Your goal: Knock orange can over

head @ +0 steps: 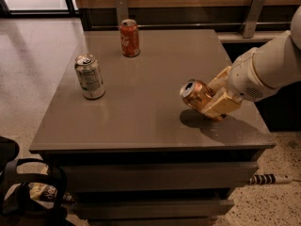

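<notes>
Camera view: I've got the gripper point(210, 99) over the right-front part of the surface point(141, 121), w/ the arm reaching in across its right edge. Fingers clamp the orange can point(196, 94), one each side. Can is tipped hard, silver top toward the surface's left side; can't tell if its base touches the surface. Red cola can point(129, 37) stands upright at the surface's far edge, silver can point(89, 76) upright nr its left edge.
</notes>
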Controlling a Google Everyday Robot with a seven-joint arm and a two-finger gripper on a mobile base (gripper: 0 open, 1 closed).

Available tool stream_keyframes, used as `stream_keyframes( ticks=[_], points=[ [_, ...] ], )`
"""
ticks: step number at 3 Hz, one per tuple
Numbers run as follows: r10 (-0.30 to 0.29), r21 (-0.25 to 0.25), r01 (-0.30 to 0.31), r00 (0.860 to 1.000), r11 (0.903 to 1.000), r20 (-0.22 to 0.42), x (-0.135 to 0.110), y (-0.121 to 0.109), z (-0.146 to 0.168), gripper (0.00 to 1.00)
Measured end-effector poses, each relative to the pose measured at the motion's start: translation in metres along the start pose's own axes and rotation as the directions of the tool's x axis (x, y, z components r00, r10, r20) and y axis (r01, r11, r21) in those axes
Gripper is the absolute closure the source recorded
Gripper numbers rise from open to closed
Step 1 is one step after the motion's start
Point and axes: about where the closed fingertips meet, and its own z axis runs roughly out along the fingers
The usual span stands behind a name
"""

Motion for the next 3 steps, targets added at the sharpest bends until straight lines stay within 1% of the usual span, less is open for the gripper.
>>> stream_keyframes(
  ticks=[1,2,3],
  points=[
    [-0.030,-0.003,0.030,0.995,0.9995,-0.093,0.004,0.000,0.009,1.00],
    [-0.045,-0.016,0.043,0.991,0.9989,-0.124,0.005,0.001,0.016,1.00],
    [-0.061,-0.056,0.056,0.993,0.9969,-0.097,0.002,0.003,0.035,1.00]
  ],
)
